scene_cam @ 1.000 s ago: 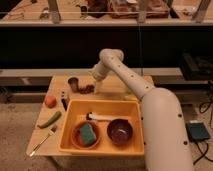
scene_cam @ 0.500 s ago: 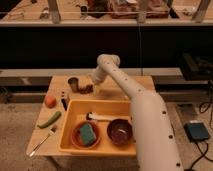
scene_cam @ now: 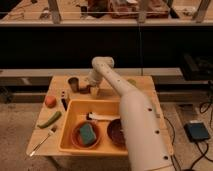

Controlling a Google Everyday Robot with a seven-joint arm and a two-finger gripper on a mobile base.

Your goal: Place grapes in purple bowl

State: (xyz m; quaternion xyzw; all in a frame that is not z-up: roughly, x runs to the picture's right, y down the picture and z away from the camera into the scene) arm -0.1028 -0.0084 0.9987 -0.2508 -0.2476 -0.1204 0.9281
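**Single arm reaching to the far part of the tabletop (scene_cam: 144, 90).** The tool (scene_cam: 93, 91) sits low over the wood, just beside a metal cup (scene_cam: 74, 83). Whether it is wide, narrow or holding anything cannot be told.

The grapes (scene_cam: 84, 90) appear only as a small dark patch between the cup and the tool, touching or nearly touching the tool. They lie on the tabletop, outside the yellow tray (scene_cam: 80, 102).

The purple bowl (scene_cam: 114, 132) stands inside that tray, toward the camera from the tool, and is partly hidden behind the arm. Beside it, on the side away from the arm, is an orange-brown bowl (scene_cam: 86, 134) holding a teal sponge (scene_cam: 88, 133).

An orange fruit (scene_cam: 50, 101), a green vegetable (scene_cam: 49, 119) and a fork (scene_cam: 42, 140) lie apart from the tool, beyond the cup side of the tray.

**Handling, as judged.**
- The bunch is probably light, soft and loosely jointed. The berries can crush or drop off under a hard squeeze and may roll.
- Hold is best taken across the middle of the bunch, around several berries at once, with modest pressure.
- The carry should be low and end over the bowl's centre before release.
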